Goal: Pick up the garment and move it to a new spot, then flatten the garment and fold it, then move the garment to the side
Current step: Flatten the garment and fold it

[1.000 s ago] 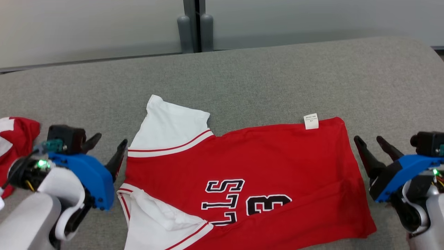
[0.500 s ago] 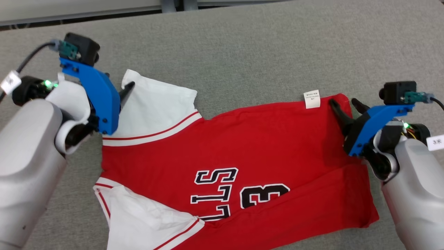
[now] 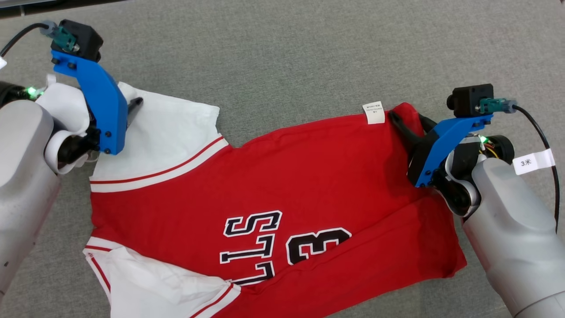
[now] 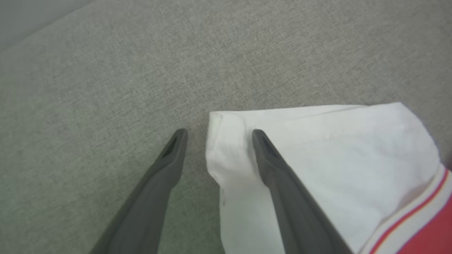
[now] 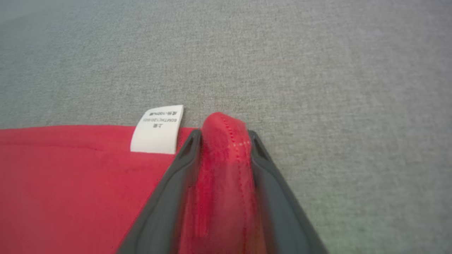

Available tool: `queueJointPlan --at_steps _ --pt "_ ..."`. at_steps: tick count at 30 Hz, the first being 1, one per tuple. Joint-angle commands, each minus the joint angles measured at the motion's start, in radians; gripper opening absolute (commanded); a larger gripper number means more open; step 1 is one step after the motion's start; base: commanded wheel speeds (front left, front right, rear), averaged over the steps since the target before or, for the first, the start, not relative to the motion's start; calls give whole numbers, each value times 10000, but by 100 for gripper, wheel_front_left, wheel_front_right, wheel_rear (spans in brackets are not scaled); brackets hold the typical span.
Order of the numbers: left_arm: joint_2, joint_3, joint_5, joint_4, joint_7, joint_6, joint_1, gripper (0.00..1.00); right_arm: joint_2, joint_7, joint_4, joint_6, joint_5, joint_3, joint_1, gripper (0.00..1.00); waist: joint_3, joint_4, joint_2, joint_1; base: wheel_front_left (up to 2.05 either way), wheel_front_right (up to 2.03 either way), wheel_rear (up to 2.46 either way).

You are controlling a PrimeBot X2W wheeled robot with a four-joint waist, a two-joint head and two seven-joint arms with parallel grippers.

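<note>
While garment [image 3: 273,176] is lying on surface [image 3: 287,53], hem corner [image 5: 224,121] is being pinched by right gripper [image 3: 406,117].
White sleeve edge [image 4: 226,158] is being straddled by left gripper [image 4: 219,133], spread wide.

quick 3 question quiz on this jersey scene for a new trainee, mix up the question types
1. True or false: the left gripper is shut on the sleeve.
2. Which part of the jersey is bunched in the right gripper? A. collar B. red corner beside the label C. sleeve
3. Fill in: the digit showing on the jersey is ___.
Key: 1. false, its jaws stand open astride the sleeve's edge; 2. B; 3. 3
</note>
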Motion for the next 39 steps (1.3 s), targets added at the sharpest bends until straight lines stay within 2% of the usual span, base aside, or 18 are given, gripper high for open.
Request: queueJointPlan --at_steps 1,2,3,4,6,17,25,29,39 --pt "6 -47 -171 84 110 -9 -115 100 -3 -24 125 1 82 154 20 51 -17 -38 0 0 0 0 0" --pt "12 -133 -319 139 242 -9 -99 100 -34 -58 129 1 167 277 20 38 -27 -65 0 0 0 0 0" --pt "58 -252 -433 152 390 -10 -98 93 -67 -140 121 1 259 380 18 22 -35 -88 0 0 0 0 0" --pt "115 -375 -526 123 474 -10 -105 60 -108 -214 125 1 348 470 11 3 -47 -104 0 0 0 0 0" --pt "210 -507 -682 62 317 -10 -141 0 -185 -428 188 -1 514 555 -11 0 -105 -115 0 0 0 0 0" --pt "416 -968 -990 411 -902 -10 -107 0 -153 -2006 1442 -4 949 -36 -30 0 -918 251 0 0 0 0 0" --pt "303 -1338 -1543 310 -1281 -8 167 0 -78 -2438 2119 -4 928 -69 175 0 -1756 639 0 0 0 0 0" --pt "467 -1686 -1950 -259 -1153 -9 485 0 -203 -2526 2283 -2 1023 13 475 0 -2287 832 0 0 0 0 0" --pt "1432 -2566 -3264 -2714 -38 -9 1402 0 -717 -2422 2229 -1 1262 447 1282 0 -3205 1251 0 0 0 0 0"
